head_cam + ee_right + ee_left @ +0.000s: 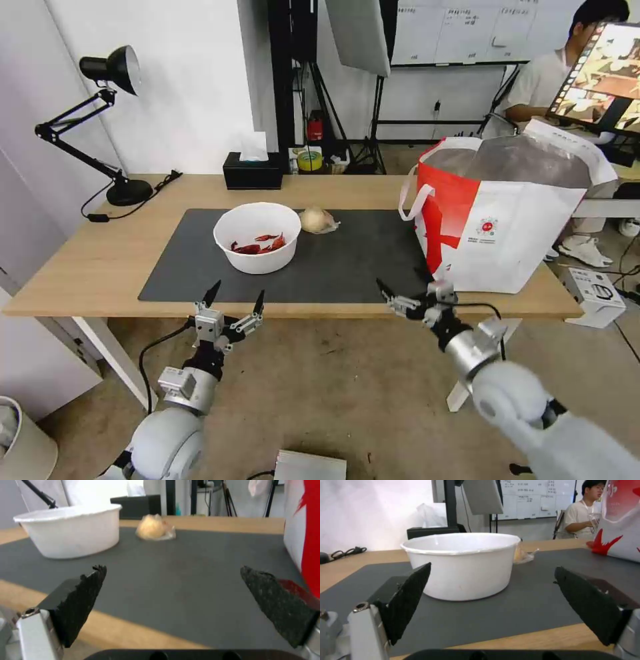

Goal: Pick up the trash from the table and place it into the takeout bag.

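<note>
Off table's near edge, both tools [235, 297] [403, 285] released; head cam alone shows bowl's [257, 237] red scraps.

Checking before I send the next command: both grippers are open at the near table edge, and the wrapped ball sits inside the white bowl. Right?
Not quite. The wrapped ball lies on the mat beside the white bowl, not in it, as the head view shows. The left gripper and right gripper are open at the near edge.

black desk lamp [110, 120], black tissue box [252, 171], tape roll [310, 160]
</note>
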You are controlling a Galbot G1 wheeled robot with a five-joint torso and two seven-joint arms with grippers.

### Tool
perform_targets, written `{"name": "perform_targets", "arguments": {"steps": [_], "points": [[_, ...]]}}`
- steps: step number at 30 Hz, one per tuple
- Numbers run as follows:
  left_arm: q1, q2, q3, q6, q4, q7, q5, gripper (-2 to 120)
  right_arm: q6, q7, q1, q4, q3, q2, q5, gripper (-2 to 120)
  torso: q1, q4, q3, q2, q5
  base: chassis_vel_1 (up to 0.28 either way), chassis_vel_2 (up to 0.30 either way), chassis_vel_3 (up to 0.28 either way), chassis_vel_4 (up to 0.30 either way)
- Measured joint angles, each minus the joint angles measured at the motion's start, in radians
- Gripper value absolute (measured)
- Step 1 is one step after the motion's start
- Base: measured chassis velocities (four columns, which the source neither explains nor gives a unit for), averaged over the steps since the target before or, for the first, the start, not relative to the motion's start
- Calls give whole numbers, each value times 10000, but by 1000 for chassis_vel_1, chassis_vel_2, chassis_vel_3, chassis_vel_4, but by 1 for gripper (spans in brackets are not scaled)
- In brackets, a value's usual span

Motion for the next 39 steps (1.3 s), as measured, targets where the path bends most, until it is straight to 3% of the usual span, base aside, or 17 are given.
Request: {"name": "perform_targets", "arguments": {"steps": [21, 26, 29, 34, 39], "points": [[72, 12, 31, -57, 75, 75, 59, 100, 39, 285, -217, 102, 41, 64, -340, 100, 1, -1, 0, 0, 1, 0, 0, 0, 0], [-133, 78, 257, -57, 190, 77, 47, 100, -358, 624, 734, -119, -342, 48, 21, 100, 1, 6, 2, -1, 1, 0, 0, 0, 0], [-327, 148, 447, -40, 302, 110, 20, 100, -585, 732, 1372, -348, -588, 52, 382, 100, 2, -8, 2, -1, -2, 0, 0, 0, 0], [-275, 157, 423, -30, 336, 137, 10, 100, -1145, 870, 3579, -1342, -1735, 224, 754, 100, 3, 7, 3, -1, 1, 0, 0, 0, 0], [-205, 112, 335, -29, 334, 134, 9, 100, -1496, 957, 5639, -2764, -3023, 697, 1020, 100, 2, 0, 3, -1, 3, 0, 0, 0, 0]]}}
